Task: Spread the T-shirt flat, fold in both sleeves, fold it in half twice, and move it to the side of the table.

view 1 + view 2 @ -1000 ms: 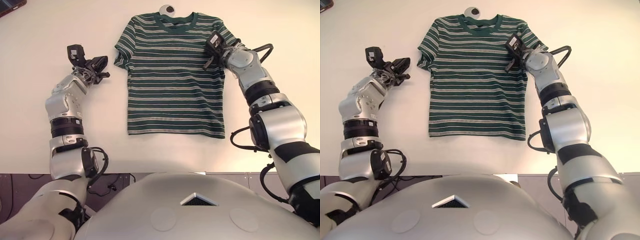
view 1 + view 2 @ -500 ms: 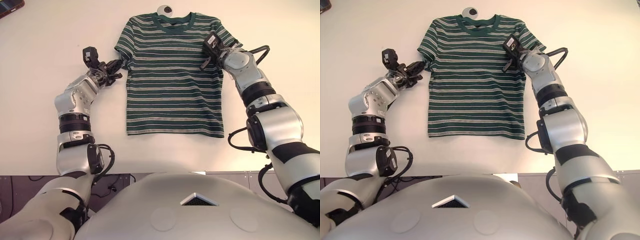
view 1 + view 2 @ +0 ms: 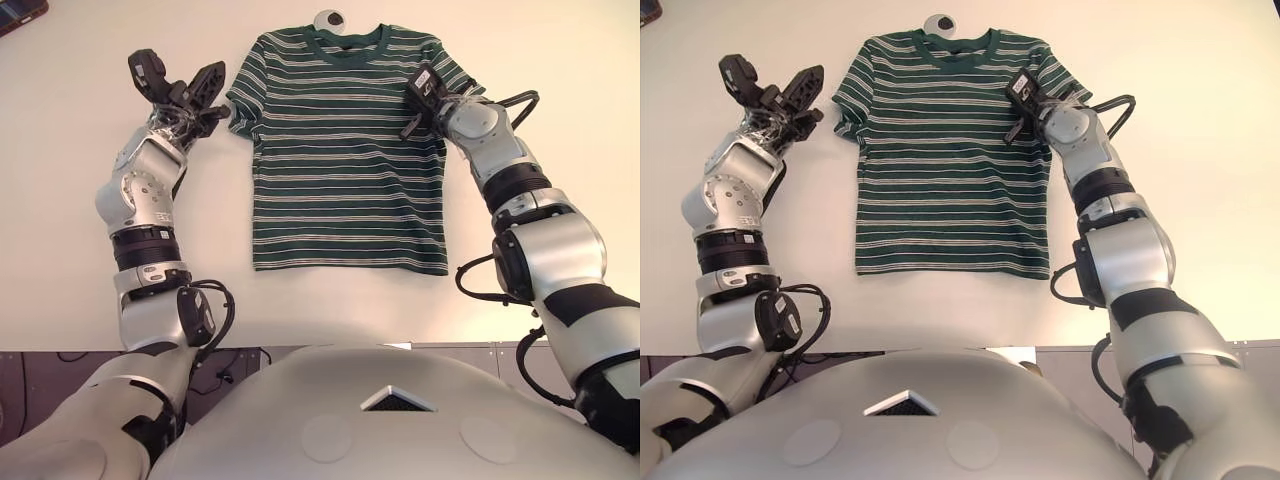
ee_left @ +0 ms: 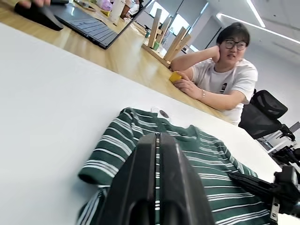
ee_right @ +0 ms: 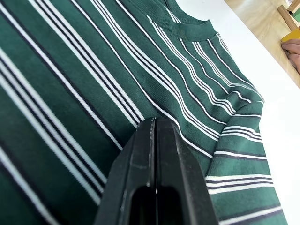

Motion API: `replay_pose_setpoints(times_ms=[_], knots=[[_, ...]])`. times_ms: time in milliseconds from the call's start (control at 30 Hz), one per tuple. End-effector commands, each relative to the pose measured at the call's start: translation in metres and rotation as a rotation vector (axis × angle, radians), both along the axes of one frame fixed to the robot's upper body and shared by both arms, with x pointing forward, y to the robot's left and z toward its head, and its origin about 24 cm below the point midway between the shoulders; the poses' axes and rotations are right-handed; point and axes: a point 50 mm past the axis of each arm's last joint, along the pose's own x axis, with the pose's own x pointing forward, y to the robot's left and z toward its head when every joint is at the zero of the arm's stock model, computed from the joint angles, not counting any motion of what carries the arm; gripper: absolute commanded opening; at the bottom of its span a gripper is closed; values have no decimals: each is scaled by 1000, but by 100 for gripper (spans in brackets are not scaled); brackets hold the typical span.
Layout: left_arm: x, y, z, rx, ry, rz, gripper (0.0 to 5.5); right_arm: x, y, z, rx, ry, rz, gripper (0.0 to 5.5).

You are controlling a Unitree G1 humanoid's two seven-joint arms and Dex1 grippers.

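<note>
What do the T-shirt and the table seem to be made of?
T-shirt: soft knit cloth, probably cotton jersey, matte. The right wrist view shows a fine knit texture, and the cloth lies limp with small wrinkles.
Table: hard, smooth white top with a faint sheen, perhaps laminate or painted board. What lies under the surface cannot be told.

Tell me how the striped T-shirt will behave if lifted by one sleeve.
Probably floppy: the T-shirt lies flat as thin cloth on the table, so it should drape when lifted. Pushed, it may bunch rather than slide whole; one sleeve edge curls up.
</note>
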Motion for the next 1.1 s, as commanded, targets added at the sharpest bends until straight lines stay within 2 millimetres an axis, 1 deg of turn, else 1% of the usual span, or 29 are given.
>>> replay_pose_setpoints(times_ms=[33, 100, 133, 200, 233, 300, 400, 467, 533, 633, 700, 733, 800, 833, 867, 900, 933, 1033, 1100], knots=[[-1, 3, -14, 161, 97, 24, 47, -24, -2, -36, -32, 163, -24, 0], [-11, 18, -25, 252, 163, 56, 96, -25, -3, -37, -32, 165, -25, 0], [-18, 21, -30, 282, 193, 49, 113, -26, -3, -39, -32, 168, -26, 0], [-26, 21, -41, 297, 259, 22, 138, -27, -4, -41, -32, 173, -30, 0], [-27, 19, -45, 285, 282, 12, 160, -28, -4, -41, -32, 174, -31, 0], [-28, 18, -55, 296, 336, 20, 187, -27, -3, -41, -31, 174, -29, 0], [-30, 16, -69, 280, 396, 14, 191, -26, -2, -39, -30, 170, -26, 0], [-30, 7, -74, 222, 410, -21, 191, -26, -1, -39, -30, 168, -23, 0], [-27, -2, -77, 198, 411, -48, 191, -26, -1, -39, -32, 168, -19, 0], [-22, -11, -77, 172, 404, -75, 147, -26, -1, -40, -37, 169, -15, 0], [-23, -13, -79, 181, 406, -92, 110, -26, -1, -39, -39, 166, -15, 0], [-23, -13, -80, 187, 405, -95, 88, -26, 0, -39, -39, 164, -16, 0], [-23, -11, -80, 193, 397, -84, 61, -25, 0, -39, -38, 162, -18, 0], [-23, -10, -79, 195, 392, -78, 36, -25, 0, -39, -38, 161, -19, 0], [-22, -8, -78, 194, 383, -68, 30, -25, 0, -39, -38, 161, -19, 0], [-22, -7, -77, 194, 374, -58, 12, -25, 0, -39, -38, 160, -19, 0], [-20, -6, -76, 193, 363, -46, 3, -25, 0, -39, -38, 159, -19, 0], [-15, -3, -68, 176, 309, -6, 3, -25, 0, -38, -39, 157, -20, 0], [-11, 0, -59, 141, 253, 28, 3, -25, 0, -39, -40, 157, -18, 0]])
